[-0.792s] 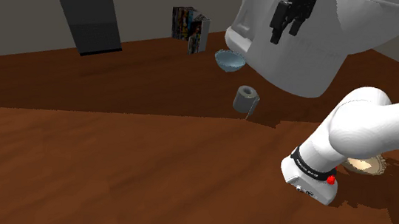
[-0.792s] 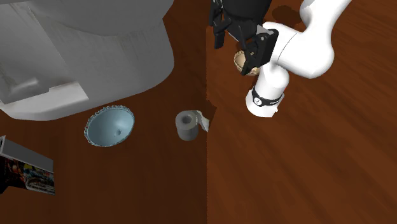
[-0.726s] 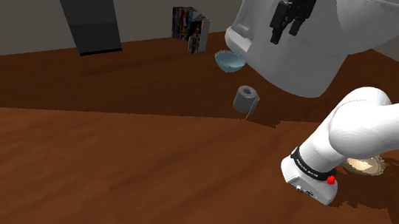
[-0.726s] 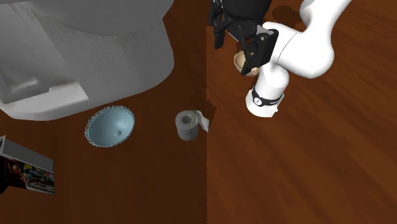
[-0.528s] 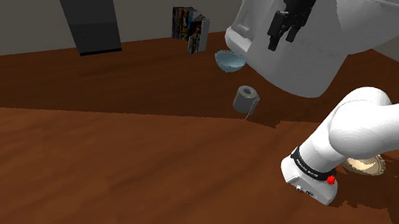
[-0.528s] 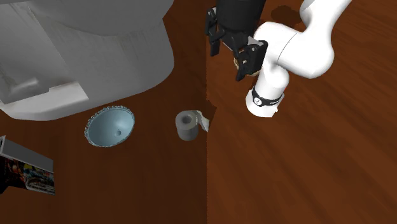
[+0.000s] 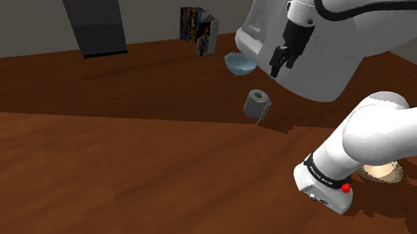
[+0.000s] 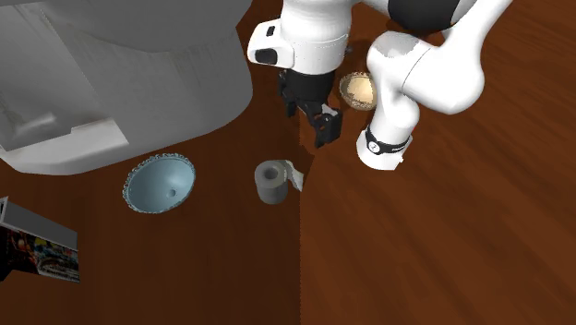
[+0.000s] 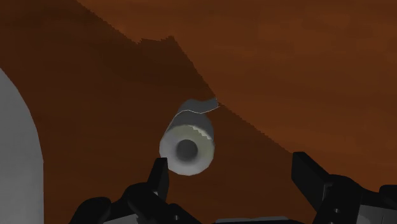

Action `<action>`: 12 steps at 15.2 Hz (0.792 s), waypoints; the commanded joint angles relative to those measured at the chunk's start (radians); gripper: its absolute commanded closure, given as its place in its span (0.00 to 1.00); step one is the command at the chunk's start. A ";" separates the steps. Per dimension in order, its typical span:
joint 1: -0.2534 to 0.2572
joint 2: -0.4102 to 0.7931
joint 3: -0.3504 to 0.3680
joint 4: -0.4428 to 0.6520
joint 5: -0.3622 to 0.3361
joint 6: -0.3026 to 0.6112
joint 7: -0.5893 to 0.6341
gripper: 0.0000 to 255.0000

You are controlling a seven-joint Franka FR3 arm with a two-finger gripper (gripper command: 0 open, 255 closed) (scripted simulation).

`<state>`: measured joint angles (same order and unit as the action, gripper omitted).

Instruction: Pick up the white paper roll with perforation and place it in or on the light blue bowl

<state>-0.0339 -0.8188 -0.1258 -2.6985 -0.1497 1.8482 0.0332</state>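
End effector [image 8: 311, 122] lower now, agape, paper roll [image 9: 188, 143] ahead on brown surface [image 9: 305, 63].

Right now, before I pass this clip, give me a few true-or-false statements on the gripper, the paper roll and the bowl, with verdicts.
1. The gripper is open and holds nothing. True.
2. The paper roll sits inside the bowl. False: it stands on the brown surface beside the bowl, apart from it.
3. A loose end sticks out from the roll. True.
4. The fingers clasp the roll. False: the gripper hovers above it, with no contact.
5. The bowl is empty. True.
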 commanded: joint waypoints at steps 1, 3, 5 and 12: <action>-0.010 0.024 -0.031 -0.042 -0.018 0.073 -0.027 0.00; -0.019 0.061 -0.061 -0.083 -0.035 0.154 -0.051 0.00; -0.028 0.109 -0.093 -0.118 -0.052 0.241 -0.075 0.00; -0.038 0.370 -0.211 -0.185 -0.088 0.578 -0.175 0.00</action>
<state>-0.0706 -0.4855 -0.3192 -2.8750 -0.2337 2.3768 -0.1243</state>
